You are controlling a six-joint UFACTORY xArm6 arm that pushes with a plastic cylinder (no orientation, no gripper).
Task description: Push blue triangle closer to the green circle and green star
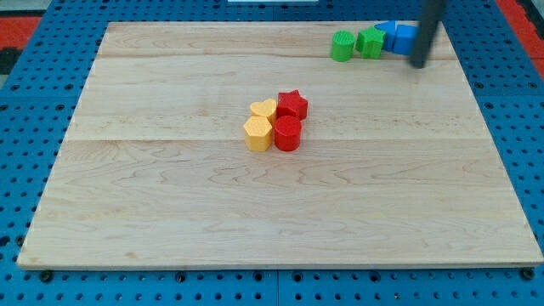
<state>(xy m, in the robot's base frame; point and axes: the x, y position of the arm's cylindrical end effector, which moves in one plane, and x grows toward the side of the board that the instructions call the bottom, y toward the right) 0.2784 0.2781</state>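
Looking across the camera view, the blocks form two groups on the table [170, 212]. Near the view's top right sit the green circle [342, 46], the green star [371, 42] just to its right, and then two blue blocks packed together: a blue block [388, 35] touching the star and a second blue piece [405, 39] beside it. Which of these is the blue triangle cannot be told for certain, since the rod covers part of them. The tip [420, 64] rests at the right edge of the blue pair, touching or almost touching it. The end effector is a plain rod with no jaws, so it is neither wide nor narrow and holds nothing.

Near the middle lie a yellow heart [264, 109], a yellow hexagon [257, 133], a red star [292, 104] and a red cylinder [287, 133], all clustered and well apart from the tip.

The triangle looks light, rigid and smooth, likely to slide easily on the wood and to pivot if struck off centre. Contact seems best on its right face, square on, pushing toward the view's left. The task appears nearly complete.
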